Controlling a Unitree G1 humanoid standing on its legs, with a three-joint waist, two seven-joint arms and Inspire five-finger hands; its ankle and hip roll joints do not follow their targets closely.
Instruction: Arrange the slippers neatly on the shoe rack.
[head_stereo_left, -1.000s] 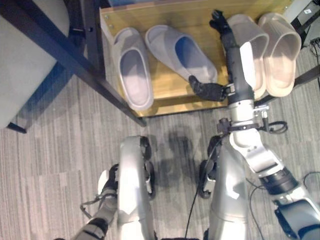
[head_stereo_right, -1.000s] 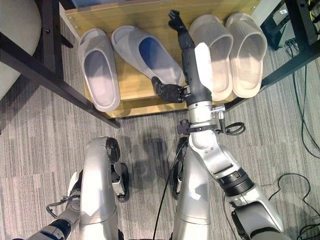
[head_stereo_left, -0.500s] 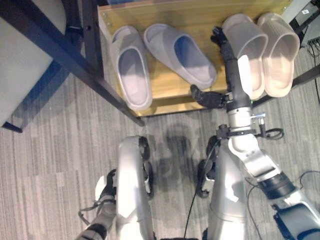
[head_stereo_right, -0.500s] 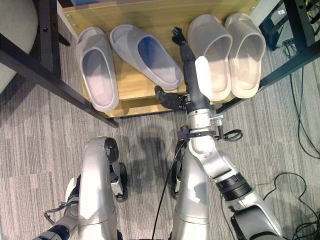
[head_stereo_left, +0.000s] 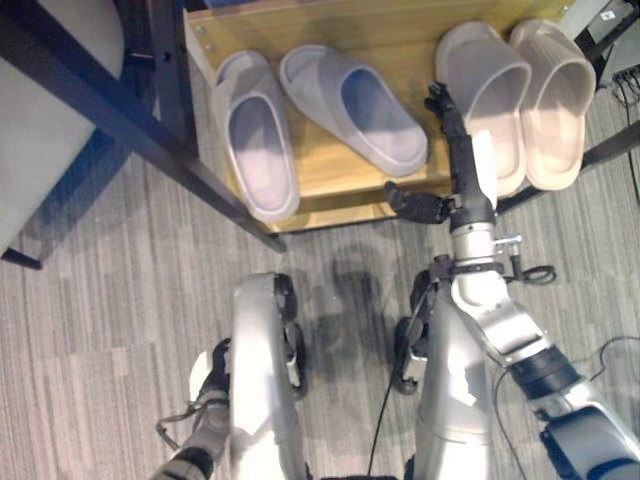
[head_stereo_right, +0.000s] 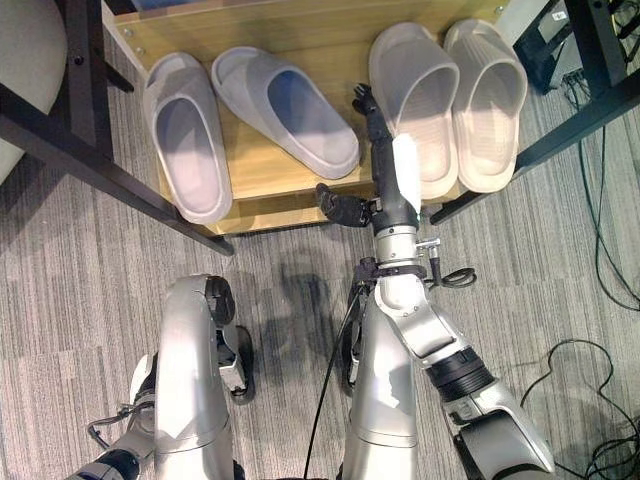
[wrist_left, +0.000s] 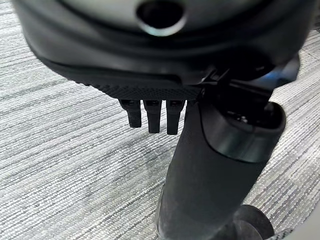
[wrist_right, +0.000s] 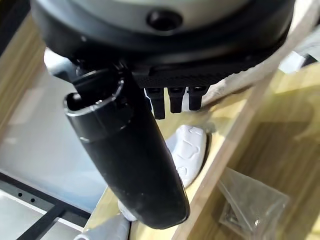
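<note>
Now 4 slippers on shoe rack (head_stereo_right: 250, 180): 2 grey, 2 beige. Right robot hand (head_stereo_right: 385, 165) fingers straight; left robot hand (wrist_left: 165, 90) relaxed.

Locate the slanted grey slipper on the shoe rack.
In the left eye view the slanted grey slipper lies on the wooden shoe rack, between the straight grey slipper and the right hand.

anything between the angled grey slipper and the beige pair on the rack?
Yes: in the left eye view the right hand reaches between the angled grey slipper and the nearer beige slipper, over the bare wooden shelf.
</note>
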